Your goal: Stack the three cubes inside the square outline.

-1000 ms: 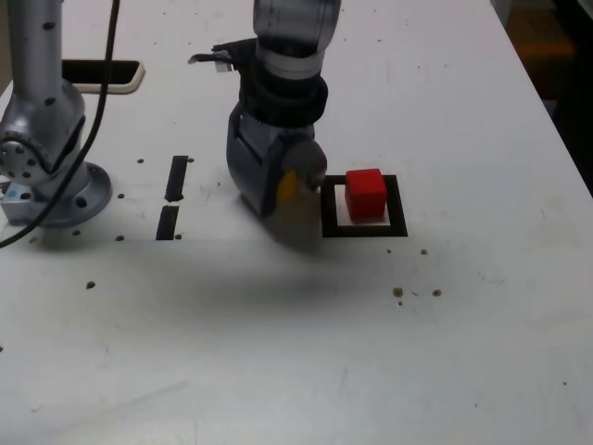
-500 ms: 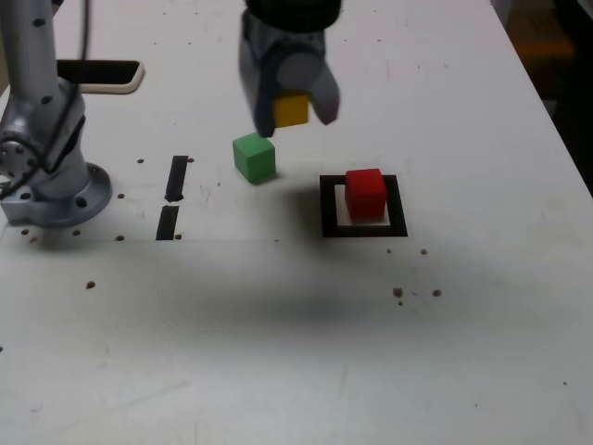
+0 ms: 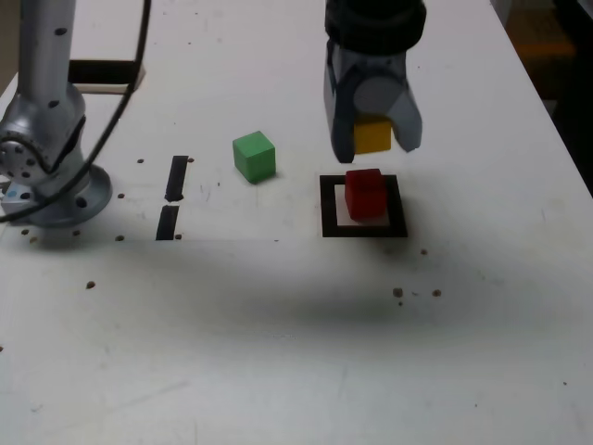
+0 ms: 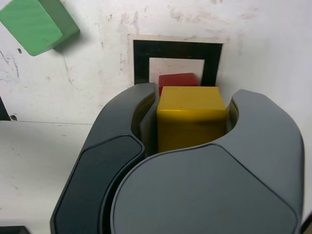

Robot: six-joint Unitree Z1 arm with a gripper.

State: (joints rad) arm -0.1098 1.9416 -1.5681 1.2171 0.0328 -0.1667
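Observation:
My gripper point(image 3: 373, 137) is shut on the yellow cube point(image 3: 372, 135) and hangs in the air just above the red cube point(image 3: 365, 193). That red cube sits inside the black square outline point(image 3: 329, 219) on the white table. From the wrist view the yellow cube point(image 4: 191, 119) is clamped between both fingers, the red cube point(image 4: 178, 81) peeks out past it, and the outline point(image 4: 142, 61) frames only the red cube. The green cube point(image 3: 254, 156) rests on the table to the exterior view's left of the outline; it also shows in the wrist view point(image 4: 38, 24).
The arm's grey base point(image 3: 51, 167) stands at the exterior view's left, with a black cable hanging by it. Two short black bar marks point(image 3: 172, 197) lie between base and green cube. A dark flat object point(image 3: 97, 74) lies at the back left. Small specks dot the table.
The gripper rose from the table with the yellow cube, uncovering the green cube, then travelled to the exterior view's right until it hung over the red cube.

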